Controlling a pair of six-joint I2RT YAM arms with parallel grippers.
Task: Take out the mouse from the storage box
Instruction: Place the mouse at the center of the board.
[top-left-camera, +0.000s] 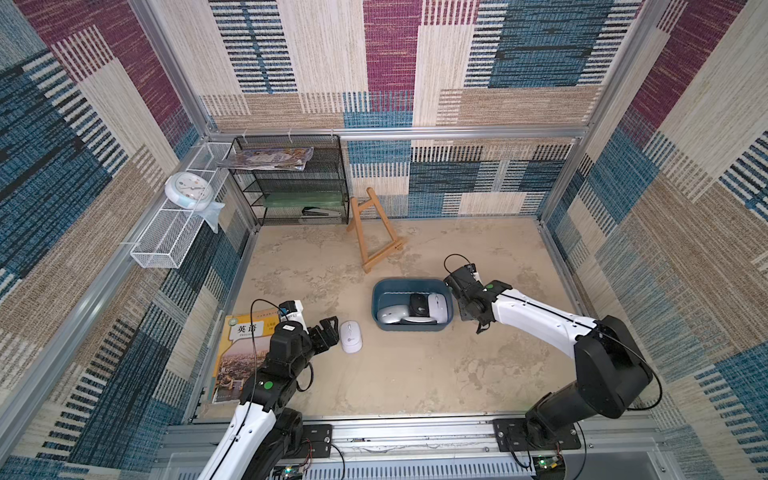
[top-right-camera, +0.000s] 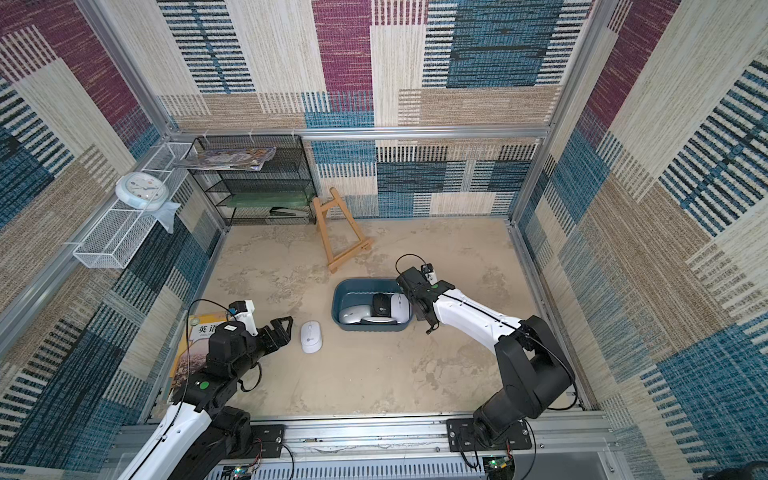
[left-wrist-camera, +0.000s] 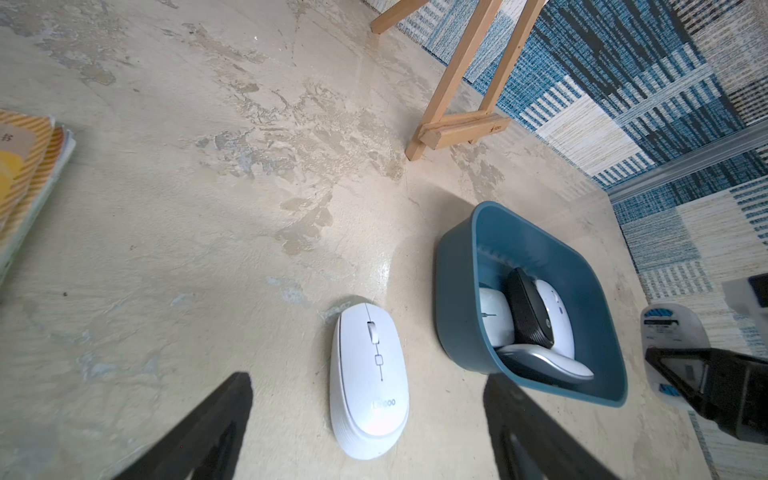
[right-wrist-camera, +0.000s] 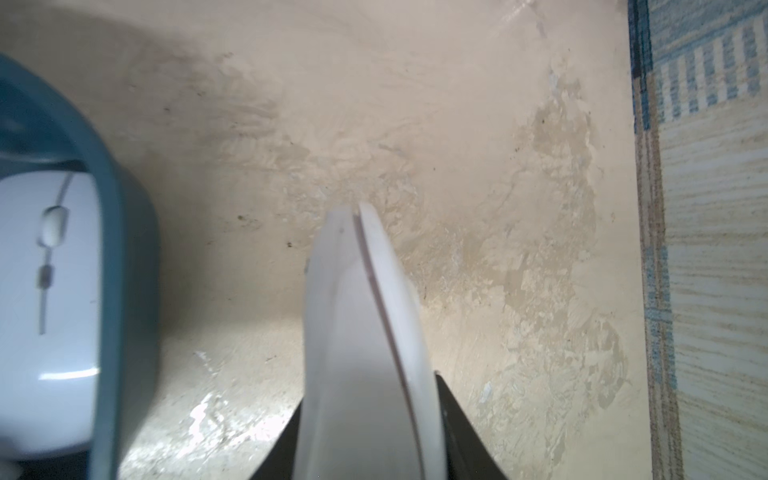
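The dark blue-teal storage box (top-left-camera: 409, 282) sits mid-table with several mice in it, among them a black one (top-left-camera: 419, 305) and a silver one (left-wrist-camera: 544, 365). My right gripper (right-wrist-camera: 370, 390) hangs just outside the box's right wall, shut on a white mouse (right-wrist-camera: 361, 311) held edge-on. The left wrist view shows that mouse's labelled underside (left-wrist-camera: 669, 328). Another white mouse (top-left-camera: 351, 336) lies flat on the table left of the box. My left gripper (left-wrist-camera: 368, 386) is open just left of it, its fingers (left-wrist-camera: 232, 399) apart from the mouse.
A yellow textbook (top-left-camera: 245, 345) lies under my left arm at the table's left edge. A wooden easel (top-left-camera: 374, 232) stands behind the box. A black mesh rack (top-left-camera: 291, 183) fills the back left corner, with a white wire basket (top-left-camera: 174, 232) and clock (top-left-camera: 189, 189) on the left wall.
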